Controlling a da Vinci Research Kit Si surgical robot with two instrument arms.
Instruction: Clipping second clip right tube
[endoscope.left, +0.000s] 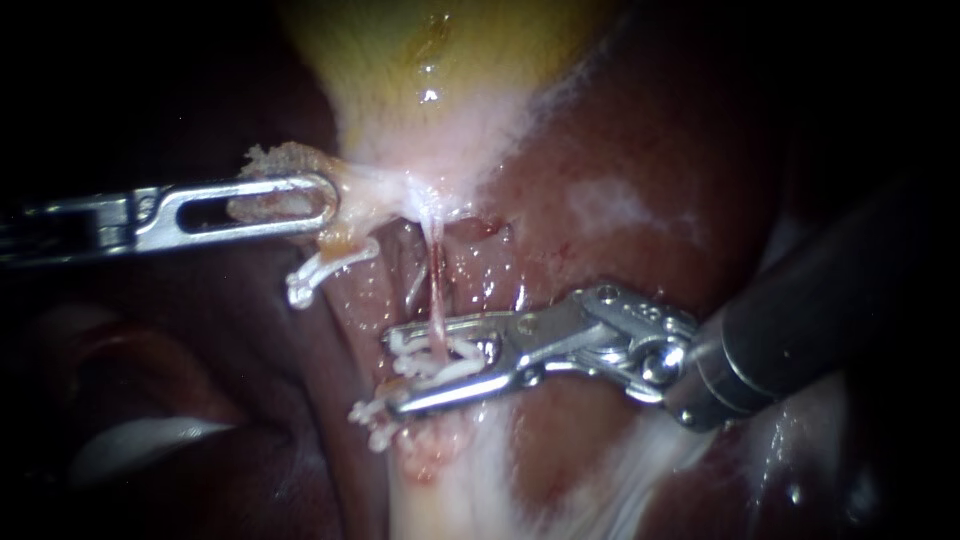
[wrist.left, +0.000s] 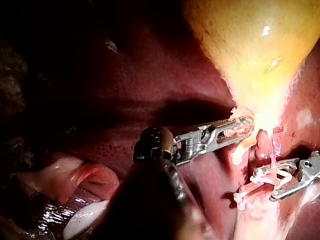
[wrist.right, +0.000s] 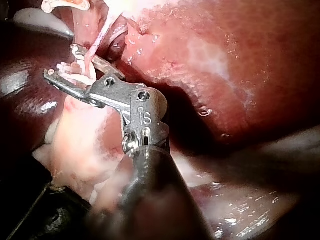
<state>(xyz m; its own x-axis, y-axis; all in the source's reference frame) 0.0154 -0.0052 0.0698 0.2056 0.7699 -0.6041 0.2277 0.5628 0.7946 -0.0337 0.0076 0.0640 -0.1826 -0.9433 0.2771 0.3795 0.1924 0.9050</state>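
My left instrument (endoscope.left: 325, 200): jaws clamped on gallbladder (endoscope.left: 420, 60) neck. My right instrument (endoscope.left: 392, 370): jaws narrowly apart, holding clip (endoscope.left: 440, 362) astride right tube (endoscope.left: 437, 280); lower clip (endoscope.left: 372, 415) just beneath jaws.

The yellow-green gallbladder (endoscope.left: 430, 60) is cut off by the endoscope view's top edge. The thin pink tube (endoscope.left: 437, 280) is hidden where it passes behind the white plastic clip (endoscope.left: 440, 365), gripped in the right instrument's (endoscope.left: 393, 370) jaws. The left instrument (endoscope.left: 325, 200), clamped on the gallbladder's pale neck, loses its shaft in darkness. The right instrument's dark shaft is blurred.
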